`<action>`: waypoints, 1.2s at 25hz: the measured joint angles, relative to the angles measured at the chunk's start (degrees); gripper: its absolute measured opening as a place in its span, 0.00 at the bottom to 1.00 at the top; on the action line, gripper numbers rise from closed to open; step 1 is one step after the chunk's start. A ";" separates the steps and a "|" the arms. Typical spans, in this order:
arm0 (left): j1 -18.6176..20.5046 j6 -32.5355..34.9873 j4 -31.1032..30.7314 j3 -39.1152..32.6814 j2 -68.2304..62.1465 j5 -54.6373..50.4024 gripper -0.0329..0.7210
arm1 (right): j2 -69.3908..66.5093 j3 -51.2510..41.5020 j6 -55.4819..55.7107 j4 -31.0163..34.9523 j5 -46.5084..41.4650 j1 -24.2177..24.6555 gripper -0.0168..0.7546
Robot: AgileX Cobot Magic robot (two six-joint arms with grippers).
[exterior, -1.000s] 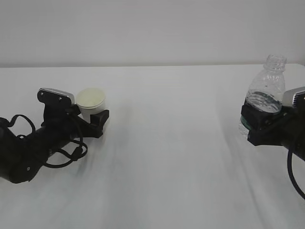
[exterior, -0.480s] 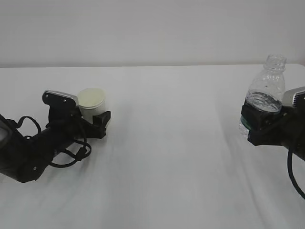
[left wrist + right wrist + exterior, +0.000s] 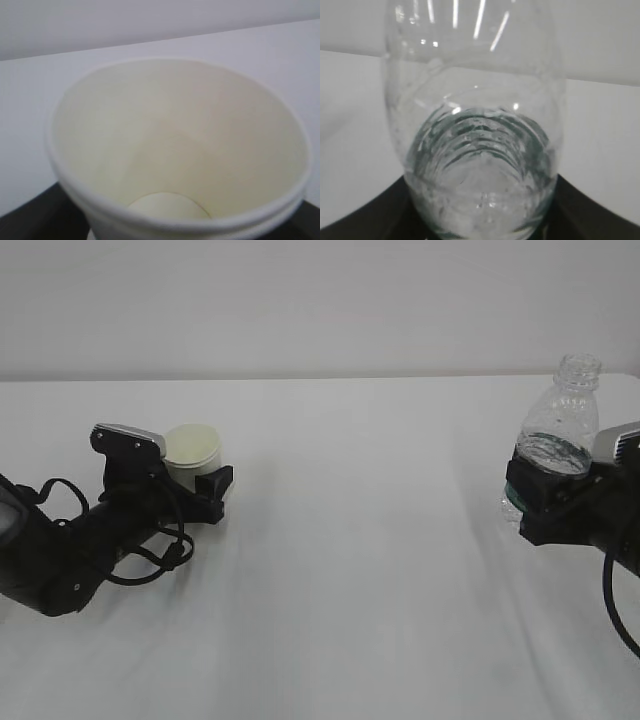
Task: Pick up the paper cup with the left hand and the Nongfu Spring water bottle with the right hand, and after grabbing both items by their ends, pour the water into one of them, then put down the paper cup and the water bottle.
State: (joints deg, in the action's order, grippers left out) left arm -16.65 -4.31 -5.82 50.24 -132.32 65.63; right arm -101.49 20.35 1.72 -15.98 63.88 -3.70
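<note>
The white paper cup (image 3: 192, 452) stands upright on the left, its cream inside filling the left wrist view (image 3: 170, 150). My left gripper (image 3: 194, 480) lies low on the table with a finger on each side of the cup's lower wall; black fingers (image 3: 27, 217) show at both bottom corners, and contact is unclear. On the right, the clear Nongfu Spring water bottle (image 3: 556, 435) stands upright and capless, with my right gripper (image 3: 542, 502) shut on its lower body. Water (image 3: 480, 192) fills the bottle's lower part. The base is hidden behind the fingers.
A white table (image 3: 360, 560) spreads between the two arms, with a pale wall behind it. Loose black cables (image 3: 150, 550) hang from the left arm close to the table top.
The left arm has slid a little right and forward, so its fingers reach further around the cup, which stays in place. The right arm and bottle have not moved.
</note>
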 joint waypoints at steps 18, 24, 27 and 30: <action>0.00 0.00 -9.22 0.01 2.08 0.00 0.64 | 0.00 0.00 -1.26 0.28 0.00 0.00 0.55; 0.00 -6.19 -24.43 -0.09 5.39 0.00 0.64 | 0.00 0.00 -1.72 0.60 0.00 0.00 0.55; 0.00 -9.82 -30.88 -0.09 6.82 0.00 0.64 | 0.00 0.00 -1.72 0.74 0.00 0.00 0.55; 0.00 -12.36 -35.56 -0.09 7.33 0.00 0.64 | 0.00 0.00 -2.02 0.74 0.00 0.00 0.55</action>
State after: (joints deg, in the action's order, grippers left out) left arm -16.65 -16.67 -41.38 50.15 -124.99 65.63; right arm -101.49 20.35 -0.30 -15.23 63.88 -3.70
